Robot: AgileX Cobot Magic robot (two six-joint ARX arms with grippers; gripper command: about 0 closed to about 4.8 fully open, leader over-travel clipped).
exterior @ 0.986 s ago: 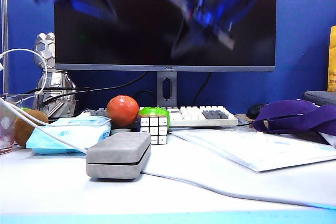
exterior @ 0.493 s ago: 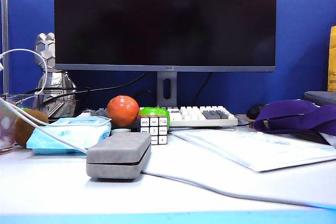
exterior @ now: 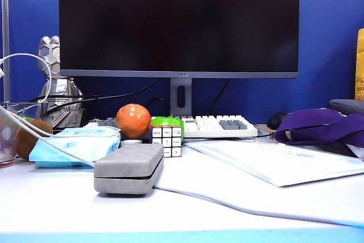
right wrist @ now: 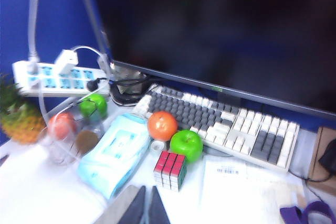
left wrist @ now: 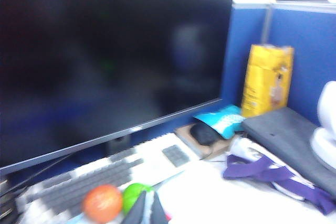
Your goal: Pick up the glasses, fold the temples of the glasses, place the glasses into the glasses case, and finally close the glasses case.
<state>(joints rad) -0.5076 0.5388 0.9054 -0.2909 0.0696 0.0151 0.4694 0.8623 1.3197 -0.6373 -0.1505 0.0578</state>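
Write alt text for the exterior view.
A closed grey glasses case lies on a white desk before a dark monitor, with an orange, puzzle cube and keyboard behind it. Neither gripper appears.

- The exterior view is sharp and bright; light falls from above.
- The case (exterior: 129,168) throws a soft shadow on the pale counter (exterior: 68,209).
- The left wrist view is very blurry, and its upper corner is washed out white.
- The right wrist view is a bit blurry.
- The screen (exterior: 179,21) is dark, with no glare.
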